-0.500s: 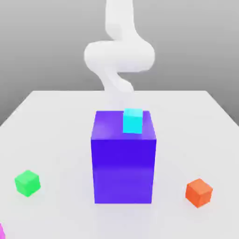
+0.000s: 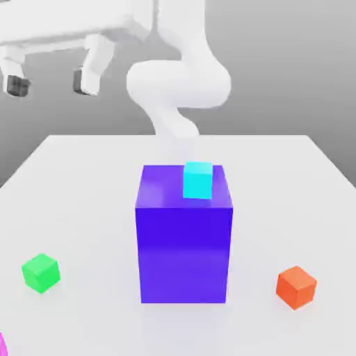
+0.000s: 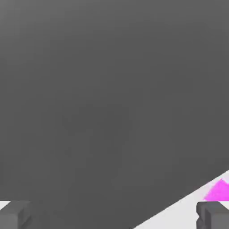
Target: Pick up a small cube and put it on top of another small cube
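My gripper hangs high above the table at the exterior view's left, open with nothing between its dark-tipped fingers. A small cyan cube sits on top of a large purple block at the table's middle. A small green cube lies on the table at the left and a small orange cube at the right. A magenta cube peeks in at the lower left corner. In the hand view the magenta cube shows just beyond one fingertip.
The white table spreads around the purple block, which stands far taller than the small cubes. The arm's white links rise behind the block. The hand view looks mostly at grey background past the table's edge.
The hand with its open fingers has swung into the exterior view at the upper left; half a second ago only the arm's links showed. The cubes have not moved.
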`<state>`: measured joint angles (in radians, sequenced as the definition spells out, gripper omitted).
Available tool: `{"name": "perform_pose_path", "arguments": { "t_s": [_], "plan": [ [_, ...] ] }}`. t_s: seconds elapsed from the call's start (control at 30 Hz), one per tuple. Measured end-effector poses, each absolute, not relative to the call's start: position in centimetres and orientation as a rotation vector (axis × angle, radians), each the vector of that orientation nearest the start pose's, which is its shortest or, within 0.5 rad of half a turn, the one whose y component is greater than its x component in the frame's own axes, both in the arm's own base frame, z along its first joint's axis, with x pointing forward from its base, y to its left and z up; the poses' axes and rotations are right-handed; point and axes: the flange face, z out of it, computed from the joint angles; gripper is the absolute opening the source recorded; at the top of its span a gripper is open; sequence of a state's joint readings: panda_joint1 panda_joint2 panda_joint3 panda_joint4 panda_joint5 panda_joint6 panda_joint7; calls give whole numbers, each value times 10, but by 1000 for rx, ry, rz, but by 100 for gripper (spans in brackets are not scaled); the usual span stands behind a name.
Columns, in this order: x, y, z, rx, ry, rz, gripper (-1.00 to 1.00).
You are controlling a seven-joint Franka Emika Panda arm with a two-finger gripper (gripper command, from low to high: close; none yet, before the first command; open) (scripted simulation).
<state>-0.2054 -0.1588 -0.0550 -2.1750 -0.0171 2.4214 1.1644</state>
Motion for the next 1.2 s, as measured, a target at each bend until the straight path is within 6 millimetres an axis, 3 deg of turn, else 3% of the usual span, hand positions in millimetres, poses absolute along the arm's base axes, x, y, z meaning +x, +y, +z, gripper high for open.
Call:
{"name": "perform_pose_path", "arguments": {
  "t_s": [0.17, 0.33, 0.57, 0.7, 0.73, 0.93, 1.0, 1.1, 1.2],
  "plan": [
    [535, -196, 424, -2079, 2148, -399, 0],
    [541, -237, 339, -1938, 2356, -249, 0],
    [519, -294, 213, -1682, 2639, -35, 0],
    [514, -302, 147, -1638, 2680, -2, 0],
    [514, -302, 135, -1637, 2681, -1, -100],
    [514, -302, 129, -1635, 2681, -2, -100],
    [514, -303, 144, -1635, 2681, -1, -100],
    [511, -303, 185, -1626, 2685, -1, -100],
    [483, -305, 205, -1517, 2736, 8, -100]
  ]
}}
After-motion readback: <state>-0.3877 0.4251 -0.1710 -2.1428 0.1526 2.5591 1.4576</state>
